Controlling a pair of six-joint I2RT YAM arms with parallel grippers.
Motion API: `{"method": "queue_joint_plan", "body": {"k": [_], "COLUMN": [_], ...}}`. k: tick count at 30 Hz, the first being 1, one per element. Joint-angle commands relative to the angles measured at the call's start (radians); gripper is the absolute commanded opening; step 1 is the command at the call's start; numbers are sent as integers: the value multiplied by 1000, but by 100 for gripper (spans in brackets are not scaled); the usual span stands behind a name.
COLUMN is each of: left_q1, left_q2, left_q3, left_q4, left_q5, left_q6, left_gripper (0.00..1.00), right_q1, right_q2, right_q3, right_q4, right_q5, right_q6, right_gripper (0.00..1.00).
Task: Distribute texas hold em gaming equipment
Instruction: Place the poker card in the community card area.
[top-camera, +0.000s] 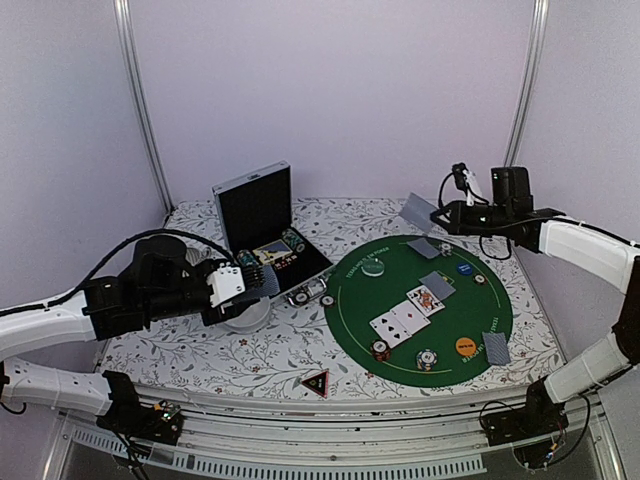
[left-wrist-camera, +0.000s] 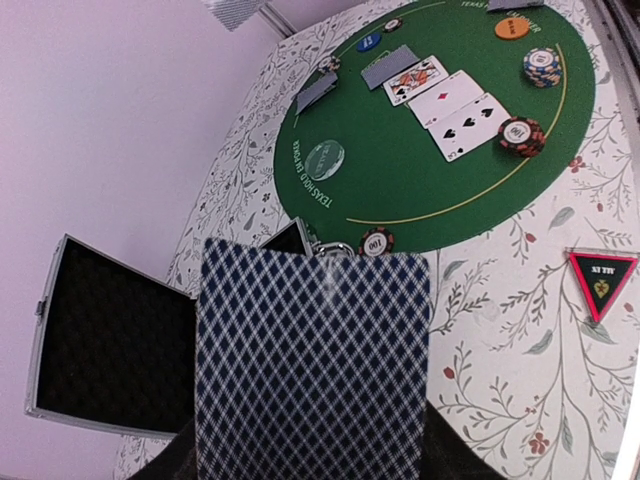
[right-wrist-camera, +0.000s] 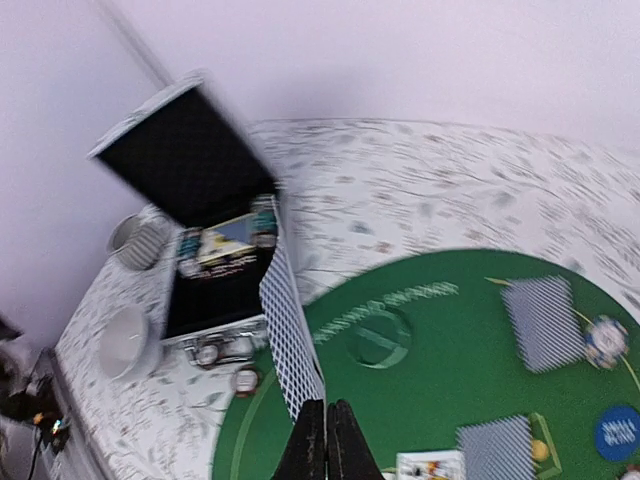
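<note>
my left gripper (top-camera: 248, 285) grasps the cards (left-wrist-camera: 312, 370) upright above the floral table (top-camera: 250, 350); a slack hold could let them spill. farther out, my right gripper (right-wrist-camera: 326, 412) is clenched on a single card (right-wrist-camera: 288, 335) over the green mat (top-camera: 450, 330); held by its edge, it could twist or slip.

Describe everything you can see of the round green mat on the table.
The green mat is round and felt-like, lying flat on the right half of the flower-patterned table. A thin yellow line runs inside its edge; white lettering curves beside a pale round emblem at its far left. Face-down cards, three face-up cards, striped chips and an orange disc rest on it.
</note>
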Motion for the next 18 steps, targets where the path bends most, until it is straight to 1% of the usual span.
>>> {"method": "queue_joint_plan", "body": {"k": [1, 4, 6, 9, 13, 18], "left_q1": [-2, -2, -3, -2, -2, -2], "left_q2": [-14, -16, -14, -15, -9, -4], "left_q3": [2, -1, -1, 0, -2, -3], "left_q4": [34, 33, 34, 33, 34, 36], "left_q5": [9, 9, 8, 5, 1, 6], "left_q6": [4, 4, 4, 5, 6, 5], "left_gripper": [53, 53, 53, 53, 53, 53], "right_q1": [-188, -292, -325, -345, -371, -389], "right_q2": [41, 115, 170, 235, 283, 346], "right_q3": [-147, -173, -167, -145, -142, -113], "right_q4": [-44, -41, -43, -54, -46, -43], "right_q5": [83, 53, 21, 32, 32, -4], "right_q6": [108, 87, 74, 48, 50, 32], "right_gripper": [2, 2, 2, 2, 2, 2]}}
